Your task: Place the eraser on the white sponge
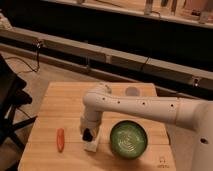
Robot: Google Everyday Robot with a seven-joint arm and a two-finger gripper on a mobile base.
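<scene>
My gripper [88, 133] hangs from the white arm [135, 106] over the front middle of the wooden table [60, 100]. It is right above the white sponge [91, 145], a small off-white pad lying near the front edge. A small dark piece shows at the gripper's tip, just above the sponge. I cannot tell whether this is the eraser or part of the gripper. No separate eraser shows on the table.
An orange carrot [60, 140] lies left of the sponge. A green bowl [129, 140] stands to its right, close to the arm. A small round cup [132, 91] sits at the table's back. A dark chair [10, 110] stands left of the table.
</scene>
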